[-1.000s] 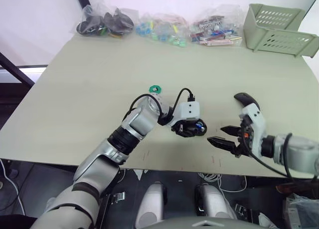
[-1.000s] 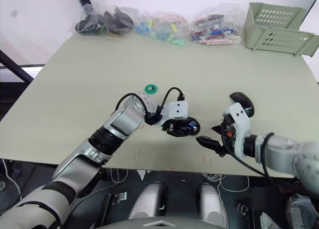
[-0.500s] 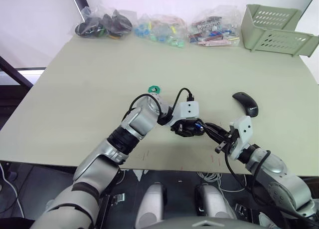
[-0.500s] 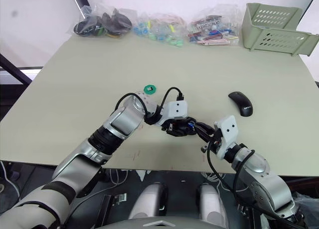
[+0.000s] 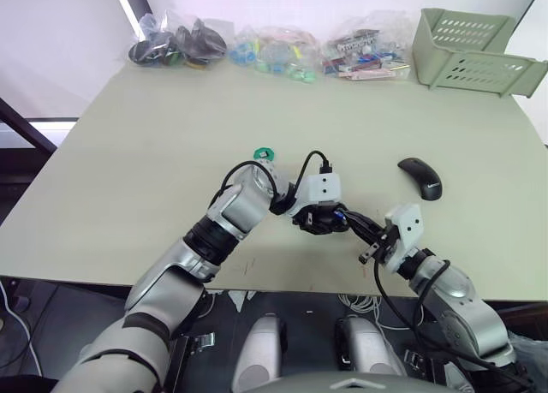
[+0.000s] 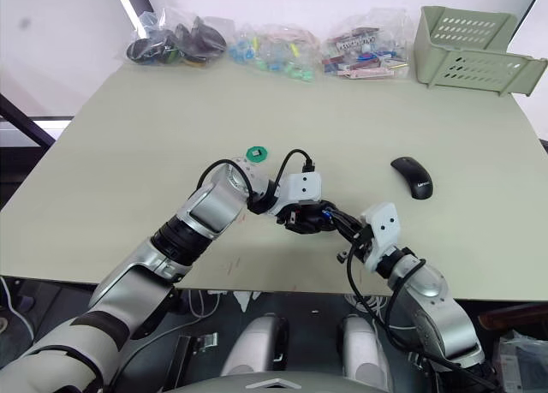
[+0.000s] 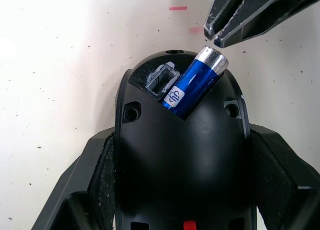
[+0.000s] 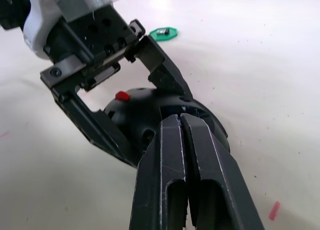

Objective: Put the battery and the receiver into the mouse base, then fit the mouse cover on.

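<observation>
Battery lying tilted in the mouse base

The left gripper (image 7: 180, 190) holds the mouse base (image 7: 182, 155) between its two fingers (image 7: 90, 190) over the pale desk (image 7: 60, 64). The blue battery (image 7: 192, 84) sits slanted in the compartment, one silver end raised, just beside the closed tips of the right gripper (image 7: 220, 32).

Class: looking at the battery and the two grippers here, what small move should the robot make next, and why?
Probably press down with the shut right gripper on the raised silver end of the battery. It sits tilted in the mouse base, one end sticking up over the rim, while the left gripper clamps the base steady.
</observation>
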`<state>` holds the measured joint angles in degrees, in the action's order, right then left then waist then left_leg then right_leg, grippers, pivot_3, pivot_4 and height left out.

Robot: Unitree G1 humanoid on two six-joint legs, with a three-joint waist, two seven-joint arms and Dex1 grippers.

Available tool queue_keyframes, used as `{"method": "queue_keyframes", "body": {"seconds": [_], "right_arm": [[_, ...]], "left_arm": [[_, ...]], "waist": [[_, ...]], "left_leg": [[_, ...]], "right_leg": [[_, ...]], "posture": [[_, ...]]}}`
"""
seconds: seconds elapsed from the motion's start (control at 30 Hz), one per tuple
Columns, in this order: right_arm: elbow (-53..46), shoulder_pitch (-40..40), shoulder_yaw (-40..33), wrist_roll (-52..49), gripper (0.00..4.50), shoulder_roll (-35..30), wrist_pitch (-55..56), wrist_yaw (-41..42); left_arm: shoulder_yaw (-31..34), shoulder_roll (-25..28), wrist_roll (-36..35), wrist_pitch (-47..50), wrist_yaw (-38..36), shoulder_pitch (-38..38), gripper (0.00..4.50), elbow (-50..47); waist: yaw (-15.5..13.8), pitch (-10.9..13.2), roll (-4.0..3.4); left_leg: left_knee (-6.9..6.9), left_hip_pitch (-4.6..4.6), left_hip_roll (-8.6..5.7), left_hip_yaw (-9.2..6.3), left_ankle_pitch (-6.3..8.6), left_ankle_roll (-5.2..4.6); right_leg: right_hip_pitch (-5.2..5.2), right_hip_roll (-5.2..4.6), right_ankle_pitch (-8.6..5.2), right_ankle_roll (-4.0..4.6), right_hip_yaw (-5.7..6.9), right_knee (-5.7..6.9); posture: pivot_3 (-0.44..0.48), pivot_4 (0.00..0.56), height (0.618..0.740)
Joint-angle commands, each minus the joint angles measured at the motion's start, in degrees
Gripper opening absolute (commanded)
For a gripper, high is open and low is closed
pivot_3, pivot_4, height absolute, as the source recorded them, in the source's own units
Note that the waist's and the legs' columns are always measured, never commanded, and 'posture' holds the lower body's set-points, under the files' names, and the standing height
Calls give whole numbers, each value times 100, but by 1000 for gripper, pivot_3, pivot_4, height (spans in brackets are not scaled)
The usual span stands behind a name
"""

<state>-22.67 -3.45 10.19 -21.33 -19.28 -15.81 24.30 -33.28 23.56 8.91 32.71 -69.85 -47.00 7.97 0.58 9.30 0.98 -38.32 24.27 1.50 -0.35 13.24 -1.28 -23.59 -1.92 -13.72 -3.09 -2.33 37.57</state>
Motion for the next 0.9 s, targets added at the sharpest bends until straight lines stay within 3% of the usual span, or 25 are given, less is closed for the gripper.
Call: {"method": "queue_keyframes", "body": {"seconds": [0.03,0.5,0.9], "right_arm": [[-118,47,-157,25,84,90,169,35],[32,17,-160,188,84,309,335,96],[754,24,25,625,84,497,705,215]], "left_arm": [[-276,-7,113,64,-26,140,2921,104],[-278,-52,117,33,1,93,2921,198],[-267,-51,127,27,10,76,2921,247]], "waist": [[-2,0,0],[-1,0,0],[1,0,0]], "left_leg": [[0,-2,0,1,0,0],[0,-12,-1,11,0,0],[-1,-24,-2,16,0,0]], "right_leg": [[0,0,0,0,-1,3],[1,0,0,0,-13,13],[8,0,-1,1,-18,17]], "posture": [[0,150,740],[0,150,740],[0,150,740]]}}
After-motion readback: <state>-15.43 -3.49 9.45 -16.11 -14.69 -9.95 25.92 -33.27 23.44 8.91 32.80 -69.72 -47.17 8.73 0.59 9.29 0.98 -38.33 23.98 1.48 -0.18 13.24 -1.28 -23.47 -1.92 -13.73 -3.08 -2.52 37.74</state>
